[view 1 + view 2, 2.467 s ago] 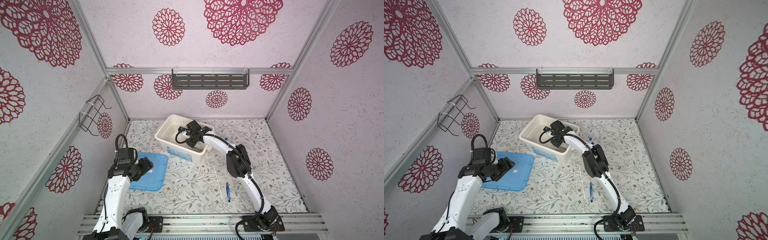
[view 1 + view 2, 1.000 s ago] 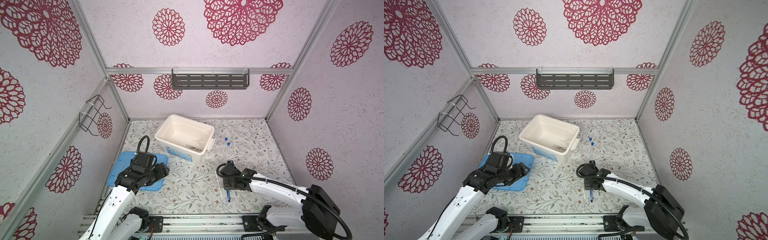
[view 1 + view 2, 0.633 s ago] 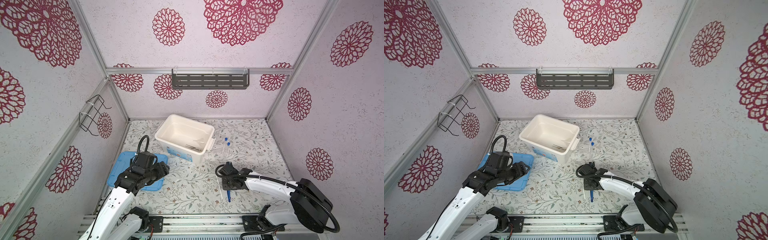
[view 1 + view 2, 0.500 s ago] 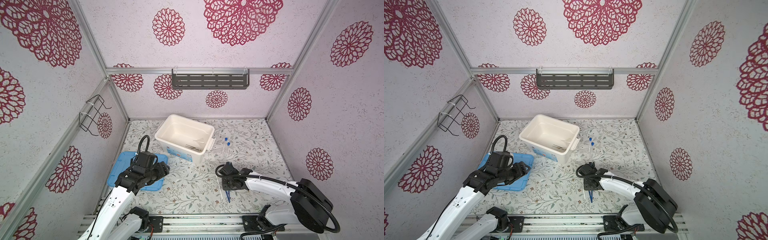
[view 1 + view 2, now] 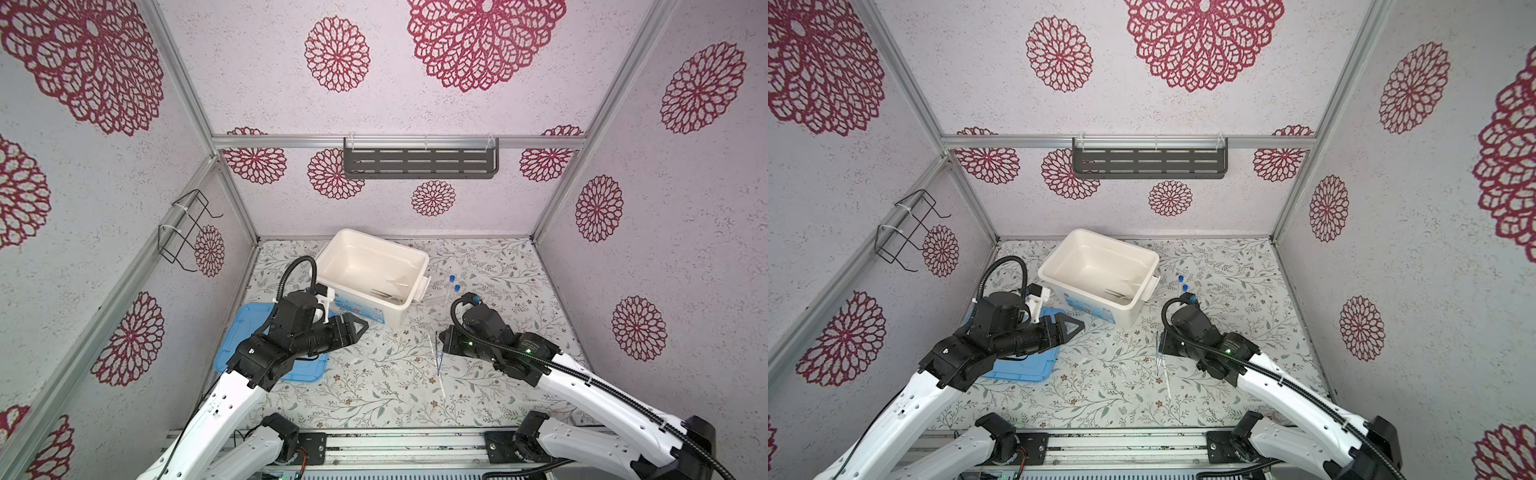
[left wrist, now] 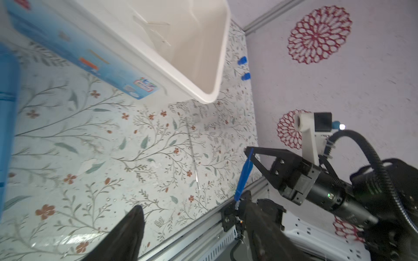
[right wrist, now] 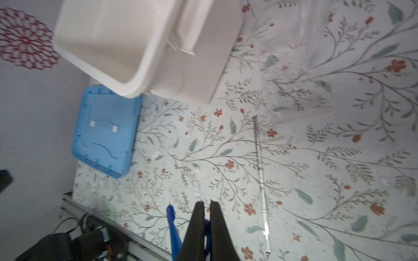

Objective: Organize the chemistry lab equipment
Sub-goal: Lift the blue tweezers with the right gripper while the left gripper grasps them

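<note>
The right gripper (image 6: 248,151) has its black fingers (image 7: 217,226) pressed almost together, pinching the blue plastic tweezers (image 6: 243,176). A sliver of blue shows in the narrow slot between the fingers in the right wrist view, and the rest of the blue strip (image 7: 172,226) stands just beside one finger. In the left wrist view the tweezers are caught at the very fingertips and slant away below them. Whether their free end touches the flowered table (image 5: 374,386) cannot be told.

In both top views, reading the open white plastic box (image 5: 365,253) as the dial's centre, this gripper (image 5: 441,345) sits at about 4 to 5 o'clock and points toward 9 o'clock. The tweezers trail from its tips toward 6 o'clock. The thin pale rod (image 7: 260,176) lies flat on the table near the fingers but apart from them.

The left gripper (image 5: 353,328) is at about 6 o'clock from the box, jaws spread wide, holding nothing and pointing toward 3 o'clock.

The two clear blue-capped test tubes (image 5: 451,277) lie side by side on the table at 3 o'clock, just beside the box. Inside the box, against its 4 o'clock corner, are the grey metal tweezers (image 5: 384,294) and a small clear glass piece (image 5: 397,282). The flat blue plastic lid (image 5: 241,332) lies on the table at 8 o'clock.
</note>
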`<move>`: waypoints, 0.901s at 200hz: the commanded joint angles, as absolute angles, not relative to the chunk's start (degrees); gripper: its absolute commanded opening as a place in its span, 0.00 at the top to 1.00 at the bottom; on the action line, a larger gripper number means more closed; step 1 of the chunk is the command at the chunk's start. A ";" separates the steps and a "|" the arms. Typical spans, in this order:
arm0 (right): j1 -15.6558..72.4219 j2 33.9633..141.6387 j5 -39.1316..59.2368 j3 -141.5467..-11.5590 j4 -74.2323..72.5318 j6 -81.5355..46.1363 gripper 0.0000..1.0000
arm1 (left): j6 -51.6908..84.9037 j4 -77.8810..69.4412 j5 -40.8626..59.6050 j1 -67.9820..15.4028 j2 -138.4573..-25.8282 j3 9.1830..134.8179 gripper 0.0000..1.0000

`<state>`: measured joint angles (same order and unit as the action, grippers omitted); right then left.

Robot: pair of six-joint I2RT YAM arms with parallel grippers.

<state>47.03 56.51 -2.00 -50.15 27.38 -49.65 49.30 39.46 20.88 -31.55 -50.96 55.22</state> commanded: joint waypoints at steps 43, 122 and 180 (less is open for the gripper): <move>46.85 55.09 3.76 -52.13 7.91 -52.93 0.91 | 48.59 21.78 31.20 -40.60 -55.84 56.79 0.23; 46.85 57.84 8.13 -49.95 -8.75 -56.24 0.91 | 46.50 20.12 29.25 -41.83 -60.59 57.08 0.25; 46.85 62.58 9.43 -52.37 -10.61 -57.41 0.91 | 46.24 19.26 30.47 -41.90 -60.58 56.36 0.37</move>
<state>47.03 61.76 8.16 -49.65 -6.50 -55.77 47.24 20.53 29.93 -41.39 -62.04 56.21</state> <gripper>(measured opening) 0.093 0.654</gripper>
